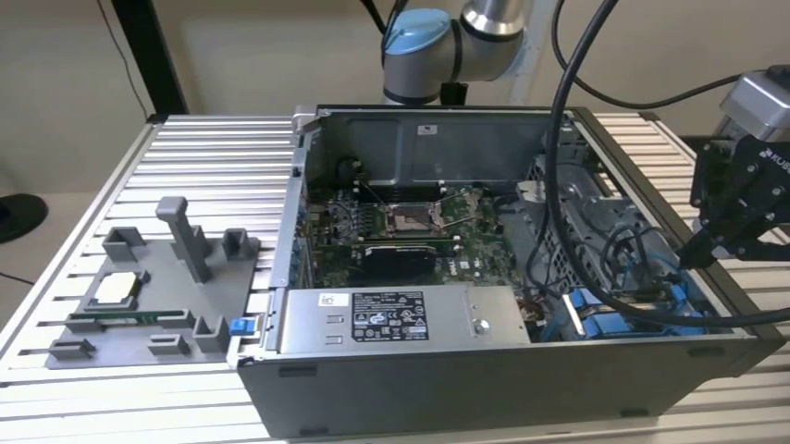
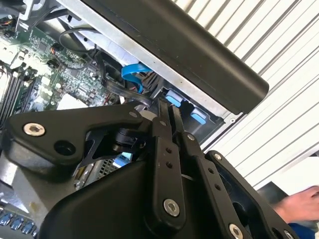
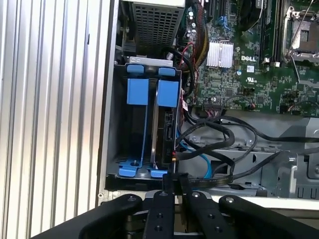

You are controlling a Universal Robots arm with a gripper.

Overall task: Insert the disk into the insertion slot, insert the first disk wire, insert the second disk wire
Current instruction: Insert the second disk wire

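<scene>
The insertion slot (image 3: 112, 129), a grey metal bay with blue rails (image 3: 137, 91), sits in the corner of the open computer case (image 1: 494, 388). A disk (image 3: 164, 130) in a blue carrier stands on edge inside it, dark side showing. Black wires (image 3: 219, 130) and a light blue wire (image 3: 205, 163) loop beside the bay; thin coloured wires reach the disk's edge. My gripper (image 3: 176, 180) hovers just above the bay's end, fingers shut together, and I cannot tell if anything thin is between them. My gripper (image 1: 694, 252) hangs over the case's corner at the exterior view's right, with blue tabs (image 2: 174, 97) just beyond the fingertips (image 2: 163, 105).
A silver box with a sticker (image 1: 401, 319) lies in the case beside the bay, the motherboard (image 1: 408, 222) behind it. A grey fixture tray with upright posts (image 1: 148, 305) stands on the slatted table at the exterior view's left. A person's hand (image 2: 299, 201) shows near the table edge.
</scene>
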